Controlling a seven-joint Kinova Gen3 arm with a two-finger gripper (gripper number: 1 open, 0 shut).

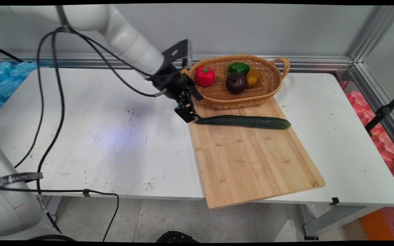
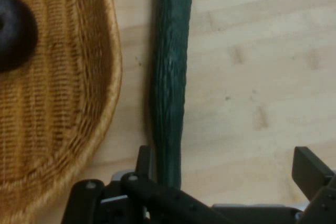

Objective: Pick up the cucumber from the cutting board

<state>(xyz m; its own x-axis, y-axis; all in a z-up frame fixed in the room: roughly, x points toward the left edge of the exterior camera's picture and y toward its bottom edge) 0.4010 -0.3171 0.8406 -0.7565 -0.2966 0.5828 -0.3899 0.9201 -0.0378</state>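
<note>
The gripper (image 1: 190, 114) sits low over the far left corner of the bamboo cutting board (image 1: 251, 160), at the stem end of a long dark green cucumber (image 1: 243, 122). The arm reaches in from the upper left, and the hand tilts down toward the board.

Gripper state: the fingers are spread wide. In the hand view, the gripper (image 2: 226, 166) has one finger (image 2: 144, 161) just beside the tip of the cucumber (image 2: 170, 77), on the side nearer the basket. The other finger (image 2: 310, 169) stands well apart over bare board (image 2: 262, 77). The cucumber tip lies below the gap, close to the first finger. Nothing is clamped. Whether that finger actually touches the skin cannot be told.

Cucumber position: it lies flat across the far part of the board, its length running left to right, just in front of a wicker basket (image 1: 217, 99). The two are near each other but apart. In the hand view, a strip of board shows between the basket rim (image 2: 113, 77) and the cucumber.

Basket contents:
- a red tomato (image 1: 205, 76)
- a green pepper (image 1: 238, 68)
- a yellow pepper (image 1: 253, 77)
- a round dark purple fruit (image 1: 236, 83), also seen at the hand view's edge (image 2: 13, 30)

The board rests on the white table (image 1: 97, 136), and its near corner overhangs the table's front edge.
</note>
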